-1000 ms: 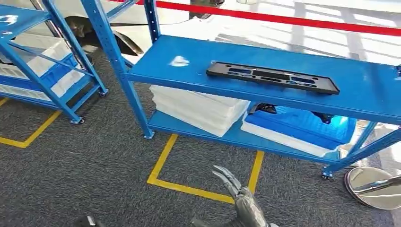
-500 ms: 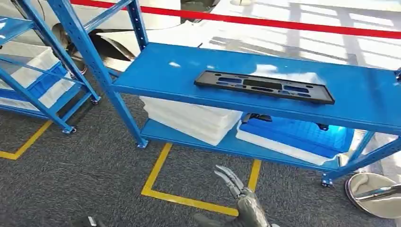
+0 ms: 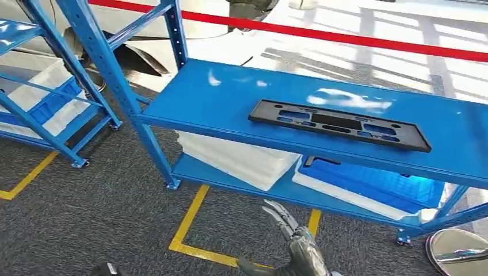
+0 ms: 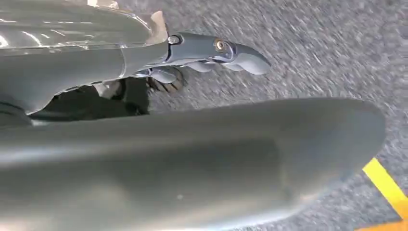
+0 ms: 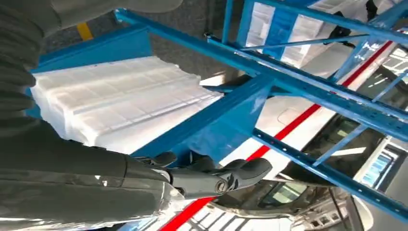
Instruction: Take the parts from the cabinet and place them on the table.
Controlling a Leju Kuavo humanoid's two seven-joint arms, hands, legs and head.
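Lying flat on the blue cabinet shelf (image 3: pixel 230 98) is the black part (image 3: pixel 339 124), untouched. Right hand (image 3: pixel 296 244) is hovering low above the carpet, fingers spread, holding nothing. Left hand (image 4: pixel 211 50) is hanging empty, fingers loosely extended.

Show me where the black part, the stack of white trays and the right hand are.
black part (image 3: pixel 338 125): head view, its middle bar.
stack of white trays (image 3: pixel 236 160): head view, front side.
right hand (image 3: pixel 299 252): head view, back of the hand.

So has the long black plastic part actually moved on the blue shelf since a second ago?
No. The long black plastic part lies at the same spot on the blue metal shelf; the camera shifted.
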